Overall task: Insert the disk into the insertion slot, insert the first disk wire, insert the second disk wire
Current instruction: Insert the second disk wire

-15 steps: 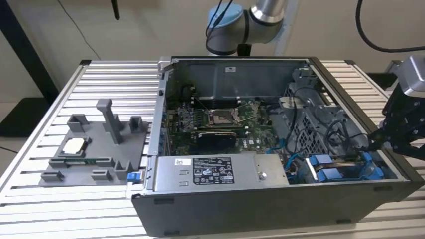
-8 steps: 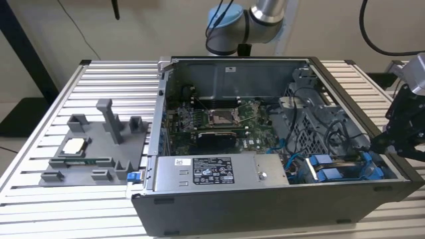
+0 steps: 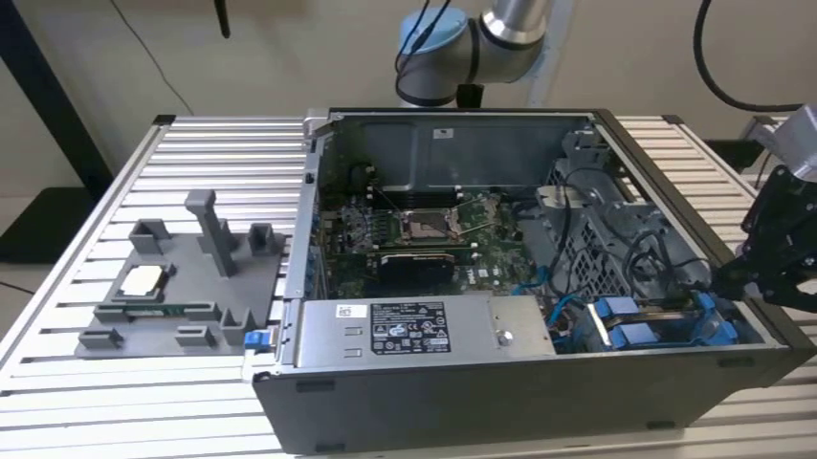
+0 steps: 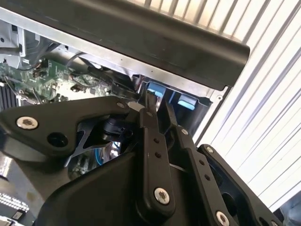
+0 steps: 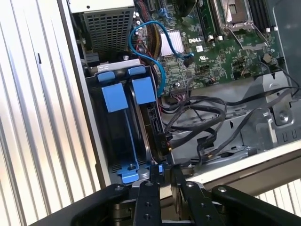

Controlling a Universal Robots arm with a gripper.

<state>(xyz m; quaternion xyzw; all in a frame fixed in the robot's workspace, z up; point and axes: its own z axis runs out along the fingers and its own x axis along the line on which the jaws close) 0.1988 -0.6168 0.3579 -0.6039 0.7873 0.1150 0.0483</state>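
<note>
I see my gripper (image 5: 165, 175) at the open PC case's (image 3: 511, 402) corner on the exterior view's right, fingers (image 4: 151, 109) nearly together with a thin gap, nothing gripped. It hangs just over the case wall, tight against the rim. The disk (image 5: 146, 101) in its blue carrier sits down in the insertion slot (image 5: 101, 155), next to a second blue carrier. Black wires (image 5: 197, 117) lie loose beside the bay, crowding it. Grey fixture tray (image 3: 179, 287) sits on the slatted table (image 3: 77, 382), close beside the case's left end, with only a narrow gap between.
</note>
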